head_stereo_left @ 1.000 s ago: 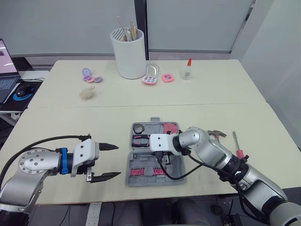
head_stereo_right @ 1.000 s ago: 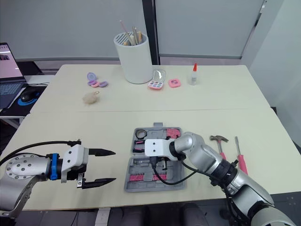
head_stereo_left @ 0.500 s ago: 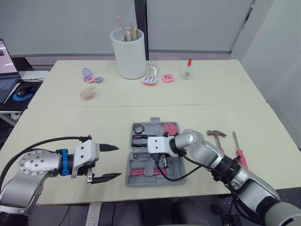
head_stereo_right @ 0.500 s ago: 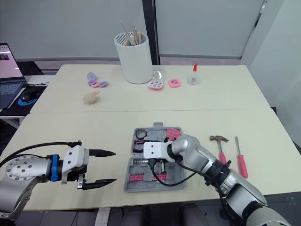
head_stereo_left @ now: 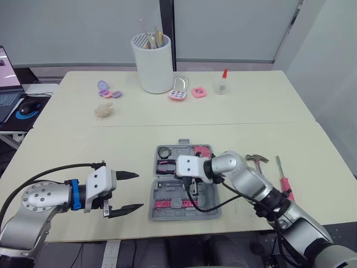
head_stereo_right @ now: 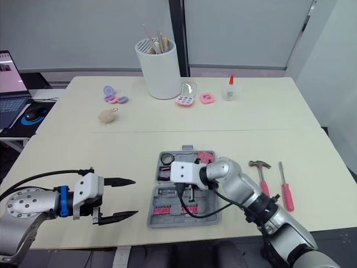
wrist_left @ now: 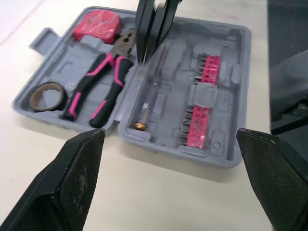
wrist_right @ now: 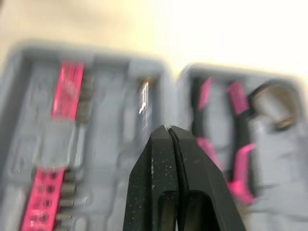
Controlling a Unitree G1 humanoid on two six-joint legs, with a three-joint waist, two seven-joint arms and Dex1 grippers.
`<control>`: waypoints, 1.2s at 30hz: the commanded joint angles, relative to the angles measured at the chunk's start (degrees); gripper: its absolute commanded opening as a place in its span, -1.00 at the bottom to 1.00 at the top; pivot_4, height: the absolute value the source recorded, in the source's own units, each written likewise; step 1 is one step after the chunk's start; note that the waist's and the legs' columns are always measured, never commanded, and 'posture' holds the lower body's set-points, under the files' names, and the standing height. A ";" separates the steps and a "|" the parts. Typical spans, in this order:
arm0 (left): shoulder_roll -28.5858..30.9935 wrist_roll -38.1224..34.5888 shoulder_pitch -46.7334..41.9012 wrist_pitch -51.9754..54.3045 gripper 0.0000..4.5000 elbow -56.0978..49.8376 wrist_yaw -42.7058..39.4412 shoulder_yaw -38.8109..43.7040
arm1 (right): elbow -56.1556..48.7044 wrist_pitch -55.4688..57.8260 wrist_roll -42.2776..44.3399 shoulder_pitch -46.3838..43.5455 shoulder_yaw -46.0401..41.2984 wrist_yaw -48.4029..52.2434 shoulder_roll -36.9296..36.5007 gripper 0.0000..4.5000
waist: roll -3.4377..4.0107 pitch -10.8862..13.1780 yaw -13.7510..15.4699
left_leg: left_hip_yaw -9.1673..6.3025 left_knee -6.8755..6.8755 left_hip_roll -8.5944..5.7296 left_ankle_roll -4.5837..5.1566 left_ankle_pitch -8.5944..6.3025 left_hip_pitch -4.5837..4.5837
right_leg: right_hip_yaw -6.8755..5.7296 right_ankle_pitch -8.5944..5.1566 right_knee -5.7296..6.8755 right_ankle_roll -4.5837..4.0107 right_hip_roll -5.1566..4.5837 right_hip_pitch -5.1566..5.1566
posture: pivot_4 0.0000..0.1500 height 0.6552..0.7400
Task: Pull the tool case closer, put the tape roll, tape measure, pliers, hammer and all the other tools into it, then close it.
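Open case (wrist_left: 226, 57) lying flat at the near middle of the table (head_stereo_left: 83, 145), both halves facing up.

Far half: tape roll (wrist_left: 33, 97) at the left end, pliers (wrist_left: 103, 79) beside it, pink tape measure (wrist_left: 98, 25) at the right end.

Near half: pink bit strips (wrist_left: 202, 110) and a slim driver (wrist_left: 149, 101) in their slots.

Right gripper (wrist_right: 168, 129): fingers pressed together and holding nothing, tips poised over the hinge line, just beside the pliers' head. In the head views the right arm (head_stereo_left: 251, 181) reaches in from the right across the case's middle. Its white wrist block covers part of the far half, and a black cable (head_stereo_left: 202, 211) loops over the near half.

Left gripper (head_stereo_left: 131, 191): fingers spread wide and empty, hovering left of the case. It is apart from the case, with bare tabletop between them.

Hammer (head_stereo_right: 260, 166) and red screwdriver (head_stereo_right: 284, 187) lie side by side on the table right of the case, outside it. The hammer is the nearer of the two to the right arm.

Far side of the table: white cup (head_stereo_left: 152, 62) of sticks, open palette (head_stereo_left: 178, 89), pink compact (head_stereo_left: 198, 92), glue bottle (head_stereo_left: 223, 82), purple and pink cases (head_stereo_left: 106, 89) and a fluffy ball (head_stereo_left: 104, 110). All are well apart from the case.

A laptop (head_stereo_left: 6, 78) and mouse (head_stereo_left: 25, 109) sit on a side desk at far left.
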 commanded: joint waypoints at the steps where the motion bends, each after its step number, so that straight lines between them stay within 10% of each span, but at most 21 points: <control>1: -1.40 -1.68 1.36 1.39 1.00 0.50 3.11 4.66 | -9.66 0.85 2.81 3.16 -8.93 -2.12 -3.85 -0.99 | -0.02 -0.01 0.15 | 0.00 0.00 -0.01 0.00 0.00 -0.01 | 0.00 0.00 -0.02 0.00 -0.01 0.00 | 1.00 0.92; 10: -7.45 -1.03 7.40 -0.80 1.00 7.03 11.42 16.01 | -23.39 3.38 12.90 26.18 -41.38 -2.30 -19.73 -0.99 | -0.04 0.00 0.22 | -0.02 -0.04 -0.05 0.00 0.00 0.05 | -0.07 0.00 -0.09 0.00 -0.09 0.15 | 1.00 0.92; 22: -7.86 -3.68 13.77 2.98 1.00 14.00 11.83 22.38 | -6.70 -9.02 16.02 54.64 -68.04 0.07 -25.50 -0.99 | -0.08 -0.03 -0.05 | 0.07 -0.08 -0.02 0.00 0.00 0.28 | 0.02 -0.02 -0.16 0.02 -0.05 0.36 | 1.00 0.92; 36: -9.34 -4.18 17.97 4.27 1.00 9.89 12.40 23.20 | -1.24 -9.79 18.24 57.10 -67.02 3.54 -30.88 0.65 | -0.10 -0.05 0.30 | 0.11 -0.08 -0.05 0.00 -0.01 0.26 | 0.08 -0.04 -0.24 0.01 -0.08 0.38 | 1.00 0.92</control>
